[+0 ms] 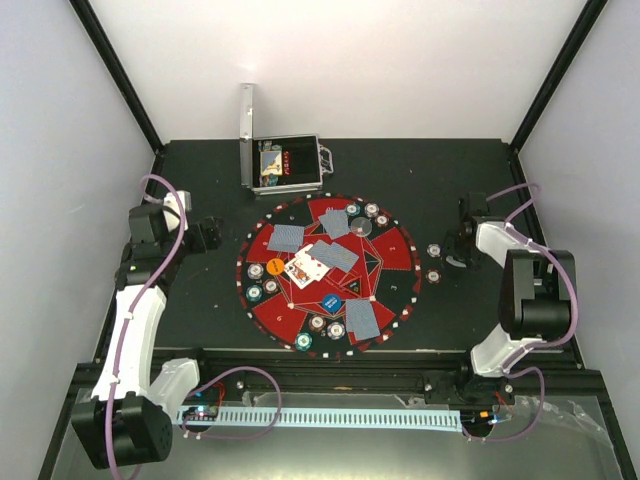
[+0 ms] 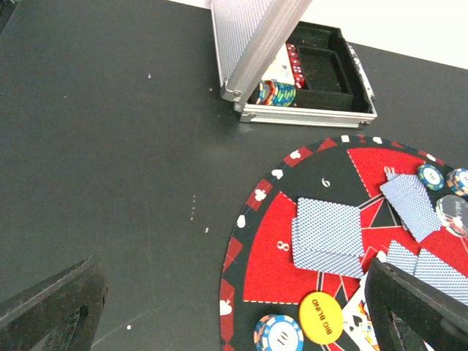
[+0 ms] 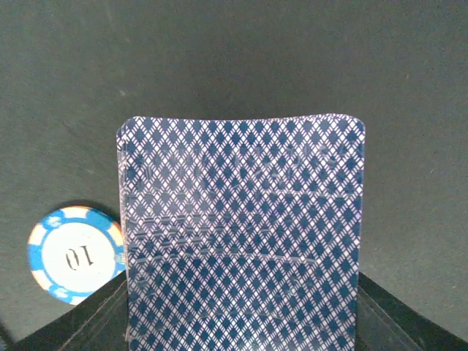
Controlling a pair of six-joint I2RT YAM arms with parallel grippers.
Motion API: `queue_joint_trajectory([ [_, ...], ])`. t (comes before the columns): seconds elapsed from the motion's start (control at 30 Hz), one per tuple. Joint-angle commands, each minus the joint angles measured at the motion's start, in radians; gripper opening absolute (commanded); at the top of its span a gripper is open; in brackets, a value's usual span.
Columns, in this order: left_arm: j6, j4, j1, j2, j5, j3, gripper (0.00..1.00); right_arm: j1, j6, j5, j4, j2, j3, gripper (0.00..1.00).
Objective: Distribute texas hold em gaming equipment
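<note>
My right gripper (image 1: 462,243) is shut on a deck of blue-backed cards (image 3: 241,234), held flat off the mat's right edge; a blue-and-white "10" chip (image 3: 73,254) lies beside it. Two chips (image 1: 433,263) lie on the table there. My left gripper (image 1: 205,235) is open and empty left of the mat, its fingers (image 2: 51,307) wide apart. On the mat lie pairs of face-down cards (image 1: 286,238), face-up cards (image 1: 305,268), an orange "big blind" disc (image 2: 322,319), a blue disc (image 1: 331,302), a clear disc (image 1: 362,228) and several chips (image 1: 256,270).
The round red-and-black mat (image 1: 395,255) lies in the middle of the dark table. The open silver case (image 1: 285,165), lid upright, stands behind it and holds more chips (image 2: 276,93). White walls enclose the table on three sides.
</note>
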Motion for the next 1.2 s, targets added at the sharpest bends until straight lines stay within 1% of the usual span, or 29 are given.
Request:
queue_joint_trajectory([
  [0.0, 0.031, -0.017, 0.007, -0.007, -0.043, 0.036, 0.98, -0.011, 0.026, -0.02, 0.04, 0.036, -0.028, 0.62],
  [0.17, 0.031, -0.015, 0.007, 0.002, -0.047, 0.036, 0.98, -0.012, 0.042, 0.027, 0.037, 0.069, -0.039, 0.66],
  [0.23, 0.031, -0.014, 0.007, 0.004, -0.052, 0.037, 0.98, -0.012, 0.047, 0.025, 0.042, 0.075, -0.049, 0.7],
  [0.47, 0.032, -0.02, 0.007, 0.011, -0.07, 0.037, 0.98, -0.012, 0.037, 0.038, 0.056, 0.033, -0.073, 0.9],
  [0.6, 0.036, -0.018, 0.006, 0.015, -0.04, 0.04, 0.98, -0.012, 0.022, 0.044, 0.033, -0.033, -0.067, 0.97],
  [0.67, 0.035, -0.004, 0.006, 0.017, -0.004, 0.039, 0.98, -0.011, 0.01, 0.044, 0.007, -0.074, -0.046, 0.99],
  [0.8, -0.025, 0.084, 0.006, 0.038, 0.024, 0.04, 0.98, 0.011, -0.032, 0.109, -0.06, -0.14, 0.048, 1.0],
  [0.87, -0.059, 0.143, 0.006, 0.063, 0.037, 0.049, 0.98, 0.014, -0.069, 0.085, -0.051, -0.169, 0.092, 1.0],
  [0.97, -0.123, 0.26, 0.007, 0.138, 0.019, 0.054, 0.99, 0.012, -0.118, -0.018, 0.035, -0.208, 0.129, 1.0],
  [1.07, -0.159, 0.313, 0.034, 0.246, -0.02, 0.08, 0.99, -0.01, -0.145, -0.082, 0.145, -0.223, 0.137, 1.0],
  [1.17, -0.186, 0.347, 0.135, 0.332, 0.034, 0.087, 0.99, -0.09, -0.145, -0.148, 0.234, -0.23, 0.118, 1.0],
])
